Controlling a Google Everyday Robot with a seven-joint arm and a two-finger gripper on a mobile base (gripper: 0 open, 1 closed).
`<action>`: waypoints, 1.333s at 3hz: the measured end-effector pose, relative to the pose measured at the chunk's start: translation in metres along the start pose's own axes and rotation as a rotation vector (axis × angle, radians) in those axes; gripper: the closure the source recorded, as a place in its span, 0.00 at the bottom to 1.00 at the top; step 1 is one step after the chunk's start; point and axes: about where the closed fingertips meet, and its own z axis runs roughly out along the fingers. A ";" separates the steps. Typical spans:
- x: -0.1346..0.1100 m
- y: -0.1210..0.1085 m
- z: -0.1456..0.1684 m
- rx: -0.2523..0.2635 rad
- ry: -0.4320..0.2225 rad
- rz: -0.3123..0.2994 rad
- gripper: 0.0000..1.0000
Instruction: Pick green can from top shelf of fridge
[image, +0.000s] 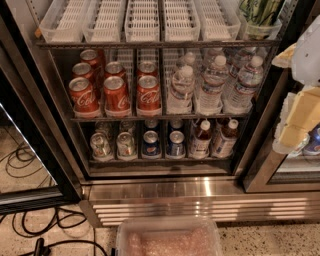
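The green can (260, 14) stands at the far right of the top shelf (150, 44), in the rightmost clear ribbed tray; only its lower part shows, cut by the picture's top edge. The other lane trays (142, 20) on that shelf hold nothing visible. The fridge (200, 190) stands with its door open, steel frame and slatted grille at the bottom. My gripper (292, 127), white with pale yellow fingers, hangs at the right edge, outside the fridge, below and to the right of the green can and apart from it.
Red cola cans (116, 92) and water bottles (215, 80) fill the middle shelf. Silver and blue cans (162, 142) and small bottles (210, 137) stand on the lowest shelf. A clear plastic bin (170, 237) sits on the floor in front. Black cables (30, 220) lie at the lower left beside the black-edged glass door (25, 150).
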 end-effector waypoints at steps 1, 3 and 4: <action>0.000 0.000 0.000 0.000 0.000 0.000 0.00; -0.007 -0.017 -0.003 0.145 -0.198 0.212 0.00; -0.016 -0.036 -0.011 0.238 -0.354 0.296 0.00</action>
